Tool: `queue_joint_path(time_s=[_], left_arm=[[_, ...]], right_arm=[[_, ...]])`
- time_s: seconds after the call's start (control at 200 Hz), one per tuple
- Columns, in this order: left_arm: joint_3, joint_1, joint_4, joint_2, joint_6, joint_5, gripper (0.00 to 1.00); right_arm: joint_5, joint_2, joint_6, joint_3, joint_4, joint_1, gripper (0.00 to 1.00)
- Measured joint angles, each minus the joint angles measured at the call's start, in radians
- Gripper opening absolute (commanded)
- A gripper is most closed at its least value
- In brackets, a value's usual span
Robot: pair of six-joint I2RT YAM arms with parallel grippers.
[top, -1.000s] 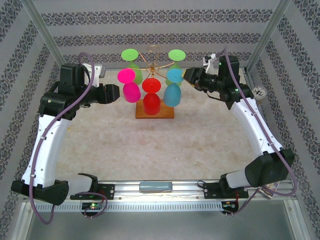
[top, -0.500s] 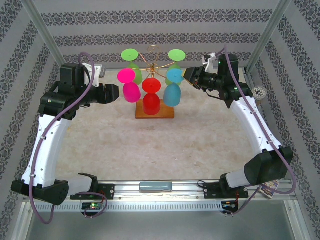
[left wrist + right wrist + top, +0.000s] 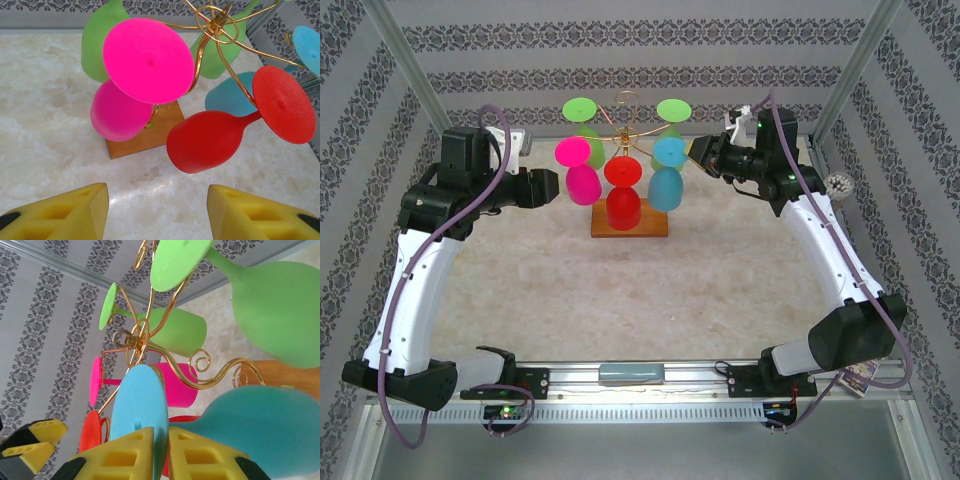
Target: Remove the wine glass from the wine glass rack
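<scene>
Right claw (image 3: 167, 442) has just narrowed to pinch the foot of the sky-blue plastic wine glass (image 3: 260, 425), hanging bowl-down on the thin gold wire rack with brown wooden base (image 3: 655, 228), so lift-off appears next; left claw (image 3: 157, 202) spread, empty.

Gold wire rack (image 3: 656, 228), scroll arms, brown wood base, upright at table's back-centre. On its right side: blue glass (image 3: 665, 188), hung bowl-down, foot up.

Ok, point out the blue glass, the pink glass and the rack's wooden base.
blue glass (image 3: 137, 405): right wrist view, on its foot.
pink glass (image 3: 148, 60): left wrist view, on its foot.
wooden base (image 3: 147, 141): left wrist view, on its near side.
</scene>
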Motion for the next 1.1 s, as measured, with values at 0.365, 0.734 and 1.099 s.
queue_joint_path(time_s=[0.365, 0.734, 1.099], left_arm=[[0.000, 0.000, 0.001, -0.006, 0.000, -0.011, 0.52], [-0.023, -0.053, 0.045, -0.026, 0.010, 0.005, 0.53], [-0.045, -0.072, 0.091, -0.032, 0.011, 0.011, 0.54]], right_arm=[[-0.031, 0.000, 0.035, 0.000, 0.039, -0.013, 0.00], [-0.097, 0.001, 0.160, 0.000, 0.137, -0.019, 0.00], [-0.112, 0.020, 0.190, 0.000, 0.159, -0.019, 0.00]])
